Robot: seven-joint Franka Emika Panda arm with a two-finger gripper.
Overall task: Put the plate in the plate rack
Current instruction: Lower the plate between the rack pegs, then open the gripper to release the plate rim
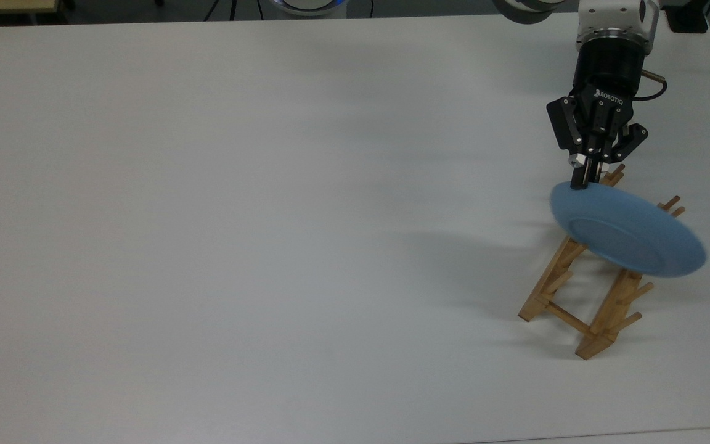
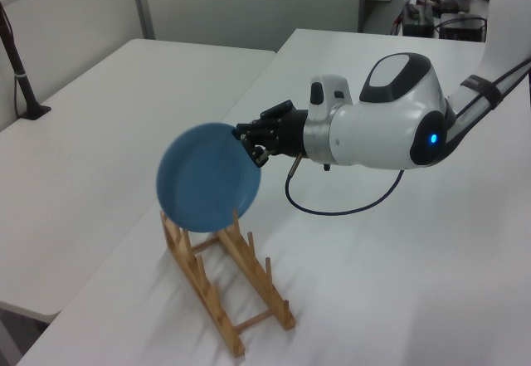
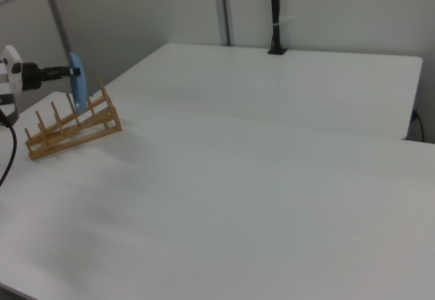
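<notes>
The light-blue plate [image 1: 629,233] hangs on edge, tilted, with my gripper [image 1: 580,183] shut on its rim at the top view's upper left of it. It hovers over the far end of the wooden plate rack [image 1: 588,305], which stands near the top view's right edge. In the left view the plate [image 2: 207,187] has its lower edge down among the pegs at the end of the rack [image 2: 228,291], with the gripper [image 2: 247,140] at its upper right. The right view shows the plate [image 3: 76,82] nearly edge-on above the rack [image 3: 71,126]. I cannot tell whether plate and rack touch.
The white table [image 1: 269,216] spreads wide toward the top view's left. A second white table [image 2: 99,109] sits beyond a gap, with a black pole [image 2: 18,63] on it. A black cable [image 2: 340,200] loops under the arm's wrist.
</notes>
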